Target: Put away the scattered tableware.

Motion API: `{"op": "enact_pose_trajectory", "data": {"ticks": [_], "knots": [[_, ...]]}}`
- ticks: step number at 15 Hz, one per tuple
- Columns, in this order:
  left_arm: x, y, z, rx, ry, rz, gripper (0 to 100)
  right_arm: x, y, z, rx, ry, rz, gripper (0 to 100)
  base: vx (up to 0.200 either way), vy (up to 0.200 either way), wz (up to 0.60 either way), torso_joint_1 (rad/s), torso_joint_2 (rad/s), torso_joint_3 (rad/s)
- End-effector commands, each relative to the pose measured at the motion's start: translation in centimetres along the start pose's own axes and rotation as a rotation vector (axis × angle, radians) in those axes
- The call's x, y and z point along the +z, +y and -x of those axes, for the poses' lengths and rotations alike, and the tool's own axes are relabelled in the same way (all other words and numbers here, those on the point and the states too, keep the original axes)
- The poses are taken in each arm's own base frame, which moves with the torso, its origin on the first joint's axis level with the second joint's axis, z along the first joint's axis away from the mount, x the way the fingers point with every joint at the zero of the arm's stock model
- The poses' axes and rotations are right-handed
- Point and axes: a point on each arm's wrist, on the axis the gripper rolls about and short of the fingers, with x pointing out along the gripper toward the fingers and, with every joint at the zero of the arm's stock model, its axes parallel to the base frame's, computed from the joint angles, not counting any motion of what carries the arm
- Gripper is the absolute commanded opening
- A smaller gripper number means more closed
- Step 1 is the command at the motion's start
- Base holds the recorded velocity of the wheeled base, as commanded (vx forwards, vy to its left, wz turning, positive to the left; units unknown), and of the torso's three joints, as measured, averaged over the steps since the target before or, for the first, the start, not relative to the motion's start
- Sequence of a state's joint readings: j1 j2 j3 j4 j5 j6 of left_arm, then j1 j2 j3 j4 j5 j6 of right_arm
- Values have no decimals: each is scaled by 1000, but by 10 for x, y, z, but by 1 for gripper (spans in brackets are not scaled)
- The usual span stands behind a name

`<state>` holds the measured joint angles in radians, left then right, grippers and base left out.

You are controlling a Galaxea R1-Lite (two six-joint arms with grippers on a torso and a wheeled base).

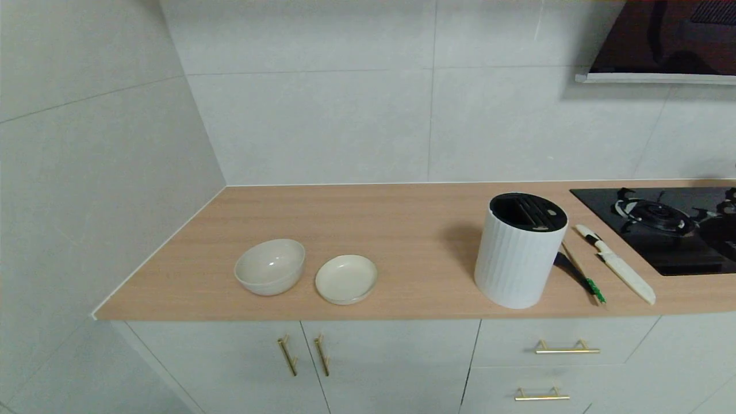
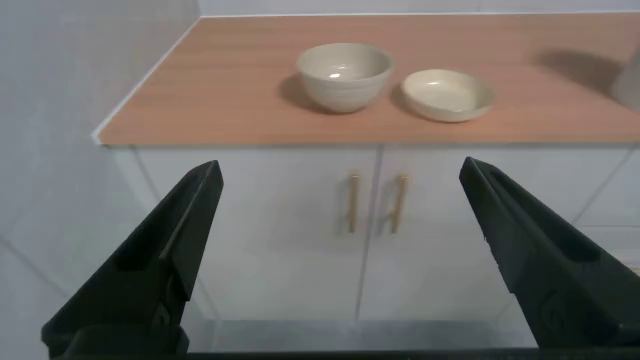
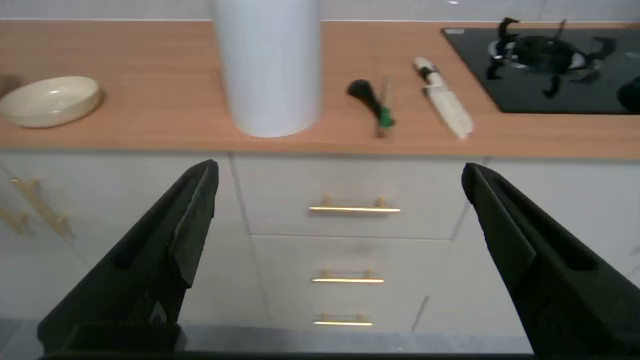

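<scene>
Lying well beyond the right tool point(image 3: 337, 180): knife point(image 3: 443, 95).

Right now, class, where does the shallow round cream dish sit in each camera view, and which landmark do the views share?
Head view: the shallow round cream dish lies near the front of the light wooden countertop, right of the deep cream bowl.
Left wrist view: the dish lies beside that bowl, over the gold door handles.
Right wrist view: the dish lies apart from the tall white ribbed holder.
Shared landmark: that countertop.
</scene>
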<state>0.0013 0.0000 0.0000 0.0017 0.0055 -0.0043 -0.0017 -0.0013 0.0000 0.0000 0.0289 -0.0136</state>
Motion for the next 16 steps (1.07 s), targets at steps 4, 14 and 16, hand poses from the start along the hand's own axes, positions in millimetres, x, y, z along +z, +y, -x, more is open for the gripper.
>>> {"op": "enact_pose_trajectory", "data": {"ticks": [4,14,16], "knots": [[0,0,0,1,0,0,100,0,0,0,0,1,0,100,0,200,0,4,-2,0],[0,0,0,1,0,0,100,0,0,0,0,1,0,100,0,200,0,2,3,4],[0,0,0,1,0,-1,100,0,0,0,0,1,0,100,0,100,0,1,1,1]]}}
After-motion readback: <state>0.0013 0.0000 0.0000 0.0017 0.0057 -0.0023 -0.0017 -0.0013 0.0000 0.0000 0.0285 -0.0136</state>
